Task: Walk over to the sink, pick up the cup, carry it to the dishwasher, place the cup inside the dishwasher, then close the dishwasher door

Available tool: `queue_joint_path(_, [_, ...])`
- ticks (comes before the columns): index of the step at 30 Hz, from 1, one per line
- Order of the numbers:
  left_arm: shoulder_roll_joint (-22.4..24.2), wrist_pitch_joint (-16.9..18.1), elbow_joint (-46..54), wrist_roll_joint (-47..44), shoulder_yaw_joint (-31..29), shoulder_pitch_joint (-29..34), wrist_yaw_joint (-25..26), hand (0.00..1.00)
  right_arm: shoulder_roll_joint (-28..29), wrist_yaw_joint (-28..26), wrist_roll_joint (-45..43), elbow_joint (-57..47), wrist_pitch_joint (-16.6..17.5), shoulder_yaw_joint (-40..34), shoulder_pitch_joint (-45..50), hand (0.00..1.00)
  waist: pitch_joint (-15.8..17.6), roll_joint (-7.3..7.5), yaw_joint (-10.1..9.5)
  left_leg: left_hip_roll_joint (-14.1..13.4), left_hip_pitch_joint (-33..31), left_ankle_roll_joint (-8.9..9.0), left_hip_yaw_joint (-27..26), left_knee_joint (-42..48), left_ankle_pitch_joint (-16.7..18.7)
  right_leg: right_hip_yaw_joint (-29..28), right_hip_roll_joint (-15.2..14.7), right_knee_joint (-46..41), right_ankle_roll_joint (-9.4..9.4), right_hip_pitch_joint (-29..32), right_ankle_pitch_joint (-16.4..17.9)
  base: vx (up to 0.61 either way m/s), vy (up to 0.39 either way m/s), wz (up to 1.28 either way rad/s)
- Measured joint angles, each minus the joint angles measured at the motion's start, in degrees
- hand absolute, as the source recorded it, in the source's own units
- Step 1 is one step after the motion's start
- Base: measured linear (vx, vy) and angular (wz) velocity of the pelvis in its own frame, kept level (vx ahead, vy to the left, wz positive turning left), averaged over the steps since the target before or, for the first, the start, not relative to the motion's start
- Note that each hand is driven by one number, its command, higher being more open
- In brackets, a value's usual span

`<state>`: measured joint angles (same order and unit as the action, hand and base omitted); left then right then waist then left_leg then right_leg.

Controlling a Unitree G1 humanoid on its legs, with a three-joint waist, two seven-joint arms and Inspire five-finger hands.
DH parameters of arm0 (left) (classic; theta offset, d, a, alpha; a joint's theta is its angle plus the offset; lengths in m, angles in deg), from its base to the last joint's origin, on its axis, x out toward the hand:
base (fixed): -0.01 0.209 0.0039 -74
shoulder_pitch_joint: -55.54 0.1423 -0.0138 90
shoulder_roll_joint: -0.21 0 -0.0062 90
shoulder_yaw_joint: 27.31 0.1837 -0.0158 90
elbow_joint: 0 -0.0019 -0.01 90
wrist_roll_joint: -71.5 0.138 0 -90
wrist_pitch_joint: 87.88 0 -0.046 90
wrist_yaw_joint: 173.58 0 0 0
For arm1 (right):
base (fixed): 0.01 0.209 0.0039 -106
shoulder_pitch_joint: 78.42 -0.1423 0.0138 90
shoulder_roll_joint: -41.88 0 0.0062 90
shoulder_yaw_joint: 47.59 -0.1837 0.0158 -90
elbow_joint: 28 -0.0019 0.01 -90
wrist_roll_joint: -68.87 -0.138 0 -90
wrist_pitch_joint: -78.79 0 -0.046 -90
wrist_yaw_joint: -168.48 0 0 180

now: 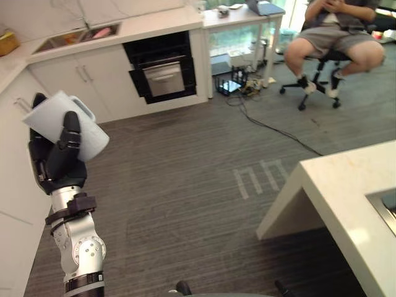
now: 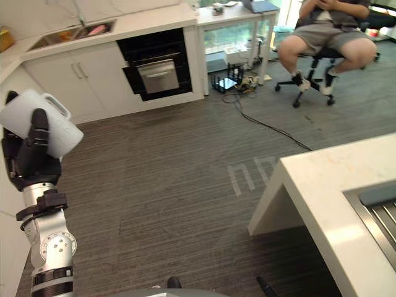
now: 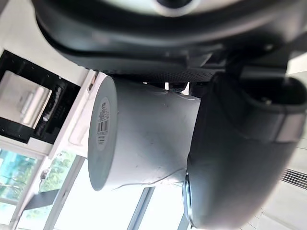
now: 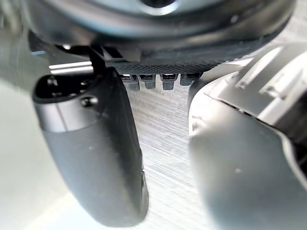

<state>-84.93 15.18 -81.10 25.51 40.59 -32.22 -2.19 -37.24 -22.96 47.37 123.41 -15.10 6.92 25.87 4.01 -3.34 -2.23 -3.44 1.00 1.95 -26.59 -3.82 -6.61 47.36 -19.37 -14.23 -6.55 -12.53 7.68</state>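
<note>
Step 3 of 5, the carry: my left hand [image 1: 59,164] is curled round the white cup [image 1: 49,117], tilted above my palm; next, walk it to the open dishwasher [image 1: 162,68] well ahead, rightward.
</note>
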Motion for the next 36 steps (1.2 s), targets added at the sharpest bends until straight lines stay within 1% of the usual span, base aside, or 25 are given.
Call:
queue_joint_path(1, [0.0,-1.2,2.2,1.3,0.6,1.2,-0.4,0.0,0.3,0.1,0.9,-1.4,-0.1,0.0,0.9,1.0,0.1,0.18,-0.07,1.5,-0.1,-0.76,2.4,-0.2,0.2,-0.5,-1.5,-2.8,0.51,-0.4,-0.3,0.06,0.14,0.93])
queue_joint_path(2, [0.0,-1.4,2.8,1.6,1.5,1.5,-0.9,0.0,0.4,0.0,0.8,-2.1,-0.1,-0.3,1.6,1.0,0.1,0.21,-0.12,2.1,-0.3,-1.39,4.1,-0.3,0.3,-1.7,-2.2,-4.7,2.04,-0.3,-0.6,0.08,0.13,1.4])
queue_joint_path(3, [0.1,-1.5,2.9,1.5,4.3,2.1,-2.6,0.0,0.3,0.1,0.5,-2.6,0.4,-1.1,2.9,1.0,-0.3,-0.36,-0.11,3.1,-0.3,-2.59,8.0,-0.5,0.7,-7.8,-2.9,-10.2,8.28,1.4,-1.8,0.09,0.108,1.33])
queue_joint_path(4, [0.2,-1.5,2.8,1.5,6.0,2.5,-3.4,0.0,0.2,0.0,0.2,-3.2,0.6,-1.4,3.3,1.0,-0.5,-0.76,0.17,2.8,-0.3,-3.32,10.2,-0.5,1.0,-12.9,-2.6,-13.3,10.4,3.1,-1.6,0.1,0.074,1.92])
queue_joint_path(5, [0.3,-1.5,1.7,1.3,8.4,2.2,-5.3,0.0,0.3,-0.1,-0.2,-3.4,0.6,-0.9,3.5,1.0,-0.7,-1.6,1.11,2.6,-0.7,-4.36,15.6,-0.2,1.4,-24.8,2.7,-13.1,7.62,4.5,4.0,0.14,0.021,2.18])
queue_joint_path(6, [0.5,-1.6,-0.3,0.9,10.0,1.6,-7.1,0.0,0.9,-0.5,-1.8,-3.3,0.7,1.2,3.5,1.0,-0.6,-1.37,1.82,2.5,-1.4,-5.27,20.2,-0.3,1.2,-32.8,7.6,-10.2,5.16,5.9,7.6,0.14,-0.011,2.1])
queue_joint_path(7, [0.4,-1.7,-1.3,0.9,10.3,1.3,-7.6,0.0,1.2,-0.6,-2.0,-3.0,0.7,2.4,3.2,1.0,-0.4,-0.8,1.59,2.6,-1.3,-5.37,21.4,-0.6,1.1,-35.2,8.9,-9.1,4.34,6.9,8.3,0.12,-0.032,1.58])
queue_joint_path(8, [0.1,-1.8,-3.1,1.0,10.1,1.4,-7.6,0.0,2.0,-1.1,-2.0,-2.0,0.7,4.7,1.7,1.0,0.1,0.68,1.42,2.6,-0.8,-5.44,21.8,-1.1,1.1,-38.6,9.9,-7.6,3.53,9.8,8.8,0.1,-0.031,0.89])
queue_joint_path(10, [0.2,-3.1,-5.9,1.0,9.9,1.4,-6.3,0.0,3.1,-1.7,-2.0,-1.3,0.7,7.6,-0.1,1.0,0.3,1.93,1.59,3.0,-0.3,-4.8,23.6,-1.1,1.2,-42.8,10.3,-5.8,2.52,14.7,8.1,0.09,-0.059,0.71])
queue_joint_path(11, [0.2,-3.6,-6.0,1.1,10.3,1.4,-6.2,0.0,3.1,-1.8,-2.0,-1.2,0.7,8.2,-0.1,1.0,0.1,2.52,1.75,3.5,-0.2,-4.33,24.1,-1.1,1.2,-43.5,10.1,-4.0,2.38,15.4,6.6,0.09,-0.09,0.64])
queue_joint_path(12, [-0.5,-4.0,-5.6,1.7,11.4,1.1,-6.1,0.0,3.1,-2.3,-2.0,-1.1,0.4,9.4,-0.6,1.0,0.5,5.73,1.9,5.5,1.0,-3.27,24.6,-1.4,1.1,-44.8,8.1,-2.1,-0.12,16.4,0.3,0.1,-0.111,0.56])
queue_joint_path(13, [0.0,-4.2,-6.0,2.1,12.3,1.3,-5.9,0.0,2.9,-2.2,-1.9,-0.6,0.1,9.8,-0.9,1.0,0.6,5.63,2.08,5.3,1.8,-2.76,24.8,-1.4,1.0,-44.1,7.8,-2.6,-0.44,16.0,1.0,0.12,-0.13,0.43])
queue_joint_path(14, [0.7,-4.4,-6.1,2.8,13.3,1.7,-5.4,0.0,2.2,-2.2,-2.0,-0.4,-0.1,10.2,-1.0,1.0,0.2,4.93,1.75,4.4,1.9,-1.72,24.3,-1.4,0.8,-43.6,8.6,-1.2,-0.13,15.1,1.0,0.15,-0.152,0.1])
queue_joint_path(16, [1.7,-4.5,-6.2,4.8,15.2,1.2,-5.2,0.0,1.1,-1.9,-3.1,-0.5,-0.8,12.8,-2.1,1.0,-0.2,3.63,2.13,2.2,1.5,-0.31,24.2,-1.4,1.3,-43.0,10.9,3.1,1.16,13.4,-0.6,0.16,-0.148,-0.07])
queue_joint_path(19, [1.7,-4.8,-7.7,5.6,16.0,-0.1,-5.0,0.0,1.0,-1.4,-6.0,-1.2,-1.7,15.2,-2.8,1.0,-0.3,3.84,3.57,0.5,1.8,1.09,23.9,-1.4,1.8,-42.8,12.8,7.2,1.9,11.1,-2.2,0.13,-0.099,-0.07])
queue_joint_path(20, [0.4,-5.4,-11.7,5.6,17.4,-1.1,-3.7,0.0,-1.3,-1.1,-8.8,-3.4,-5.6,22.4,-3.4,1.0,-0.6,4.53,4.79,-0.5,2.2,1.43,18.2,-1.5,1.4,-43.1,13.4,14.4,1.87,8.3,-6.6,0.06,-0.035,-0.04])
queue_joint_path(25, [0.6,-5.4,-11.8,5.6,17.5,-1.1,-3.3,0.0,-1.2,-1.2,-8.8,-3.4,-5.5,22.3,-2.9,1.0,-0.6,4.5,4.81,-0.4,2.2,1.42,18.2,-1.2,1.4,-43.1,13.5,14.6,1.9,8.2,-6.6,0.0,0.0,0.0])
queue_joint_path(29, [2.0,-6.2,-12.7,7.7,17.5,-1.1,1.3,0.0,-1.0,-1.5,-8.8,-3.3,-5.1,21.4,-2.6,1.0,-0.4,4.47,4.78,-0.1,2.2,1.24,18.4,-0.6,1.9,-42.7,13.3,14.3,2.09,8.0,-6.3,0.0,0.004,0.02])
queue_joint_path(30, [3.1,-7.0,-13.4,8.4,17.4,-1.2,3.4,0.0,-0.7,-1.9,-8.8,-2.9,-4.6,20.1,-2.6,1.0,0.1,4.72,4.73,0.1,1.6,1.13,18.5,1.9,3.5,-42.7,12.6,12.2,2.12,8.1,-5.3,0.0,0.039,0.05])
queue_joint_path(31, [4.8,-8.1,-13.7,9.6,17.5,-1.1,6.0,0.0,-0.1,-2.4,-8.9,-2.3,-3.9,18.6,-2.6,1.0,0.4,4.96,4.42,0.5,0.1,0.42,18.5,6.1,6.2,-42.8,11.7,8.0,2.22,9.7,-2.9,0.0,0.054,0.07])
queue_joint_path(32, [5.5,-8.7,-13.7,10.2,17.6,-1.1,7.1,0.0,0.2,-2.3,-8.9,-2.2,-3.6,17.8,-2.6,1.0,0.6,5.32,4.35,1.0,-0.5,-0.26,18.5,7.9,7.6,-42.6,10.9,6.2,2.33,10.1,-1.4,0.0,0.091,0.35])
queue_joint_path(33, [6.1,-10.0,-13.7,11.4,19.4,-1.1,9.2,0.0,0.4,-2.3,-8.9,-2.1,-3.2,16.4,-2.1,1.0,1.0,5.95,4.86,2.6,-0.9,-2.41,17.9,11.1,10.0,-40.8,8.8,3.7,1.89,9.8,1.1,0.04,0.131,0.66])
queue_joint_path(34, [6.7,-11.0,-13.6,12.7,22.0,-1.3,10.8,0.0,0.2,-2.2,-8.9,-1.3,-2.6,14.7,-1.5,1.0,1.7,5.55,5.03,4.2,-0.4,-4.34,18.0,13.4,13.3,-38.7,6.5,-5.8,2.89,10.9,4.2,0.06,0.147,0.67])
queue_joint_path(35, [7.1,-11.1,-13.8,13.2,22.4,-1.4,11.4,0.0,0.0,-1.8,-8.8,-1.0,-2.4,14.1,-1.9,1.0,2.7,6.2,4.69,5.2,0.2,-5.08,18.1,14.3,14.2,-38.3,4.8,-14.0,4.15,13.8,5.2,0.01,0.146,0.6])
queue_joint_path(36, [8.1,-12.5,-14.6,13.7,23.1,-0.9,13.4,0.0,0.7,-1.6,-8.9,-1.0,-1.7,13.4,-1.7,1.0,3.0,6.57,5.03,6.9,1.5,-6.38,19.3,14.6,15.0,-39.8,2.5,-27.3,8.63,19.0,2.5,0.01,0.149,0.48])
